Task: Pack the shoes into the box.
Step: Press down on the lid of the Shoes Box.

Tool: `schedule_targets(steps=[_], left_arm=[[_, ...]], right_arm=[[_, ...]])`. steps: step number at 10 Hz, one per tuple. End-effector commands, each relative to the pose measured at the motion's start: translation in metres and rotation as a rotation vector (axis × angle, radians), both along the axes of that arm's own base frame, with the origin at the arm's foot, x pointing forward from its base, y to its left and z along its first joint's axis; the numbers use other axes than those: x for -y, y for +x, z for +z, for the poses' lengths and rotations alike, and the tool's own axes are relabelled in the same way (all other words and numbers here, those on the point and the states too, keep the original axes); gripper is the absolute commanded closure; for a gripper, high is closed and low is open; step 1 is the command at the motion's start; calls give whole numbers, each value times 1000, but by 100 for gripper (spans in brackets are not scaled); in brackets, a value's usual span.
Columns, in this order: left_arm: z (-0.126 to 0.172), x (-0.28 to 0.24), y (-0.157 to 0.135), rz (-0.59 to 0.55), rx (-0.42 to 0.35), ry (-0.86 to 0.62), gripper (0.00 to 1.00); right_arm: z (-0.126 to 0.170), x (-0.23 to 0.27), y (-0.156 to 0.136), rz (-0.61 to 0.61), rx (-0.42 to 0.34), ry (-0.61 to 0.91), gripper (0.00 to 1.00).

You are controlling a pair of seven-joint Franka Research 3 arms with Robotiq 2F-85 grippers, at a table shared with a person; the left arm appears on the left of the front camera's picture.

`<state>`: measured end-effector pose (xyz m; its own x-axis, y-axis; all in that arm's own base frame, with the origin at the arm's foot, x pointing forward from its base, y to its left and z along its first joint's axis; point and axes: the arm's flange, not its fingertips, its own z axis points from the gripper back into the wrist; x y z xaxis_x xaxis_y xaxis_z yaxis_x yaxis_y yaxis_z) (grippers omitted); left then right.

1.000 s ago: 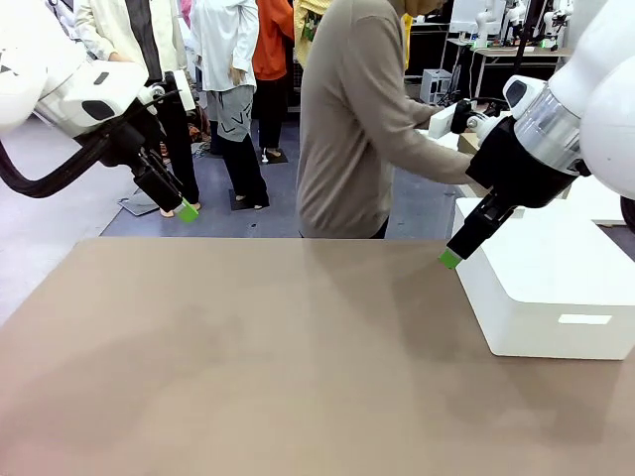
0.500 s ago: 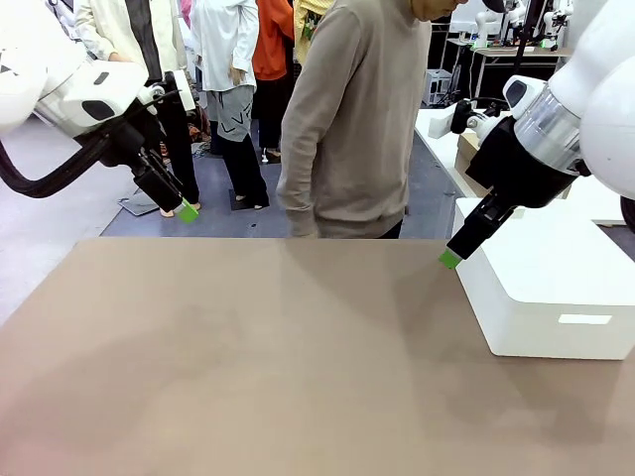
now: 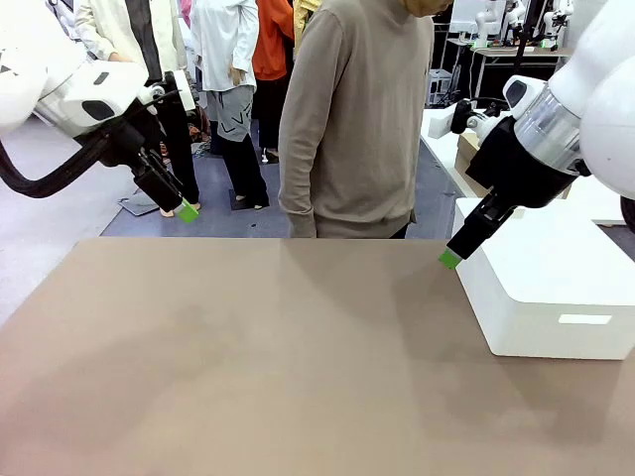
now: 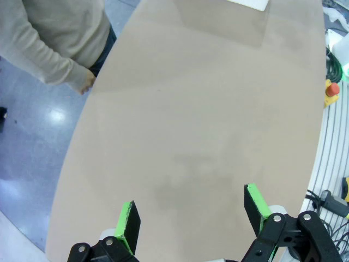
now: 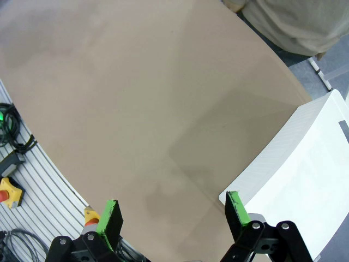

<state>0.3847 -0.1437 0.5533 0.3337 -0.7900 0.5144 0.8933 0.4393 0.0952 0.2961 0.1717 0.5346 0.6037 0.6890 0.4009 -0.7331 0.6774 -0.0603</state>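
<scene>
- Left gripper (image 3: 185, 209): raised above the far-left corner of the table (image 3: 248, 357), arm angled down from the picture's left, fingers pointing down and toward the picture's right. In its wrist view (image 4: 191, 215) the jaws stand wide apart with nothing between them, bare tabletop below.
- Right gripper (image 3: 450, 260): raised near the left edge of the white box (image 3: 556, 288), green pad tip just beside the box edge; not touching it. Its wrist view (image 5: 172, 213) shows the jaws spread fully, empty, one finger over the table and the other over the box corner.
- White box: sits on the table's right side, closed top, slot on its near face. Contents not visible.
- Person (image 3: 352, 119): stands at the far edge in a beige sweater, arm hanging down, hand (image 3: 301, 226) at the table edge, empty.
- Shoes, tan shoebox: can't locate either on the table.
</scene>
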Motion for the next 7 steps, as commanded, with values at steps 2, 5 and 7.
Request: schedule_targets(steps=[2, 5, 7], left_arm=[[2, -2, -1, 5, -8, 7, 0], [2, -2, -1, 5, -8, 7, 0], [2, -2, -1, 5, -8, 7, 0]], right_arm=[[0, 0, -1, -6, 0, 1, 0], [0, 0, -1, -6, 0, 1, 0], [0, 0, -1, -6, 0, 1, 0]])
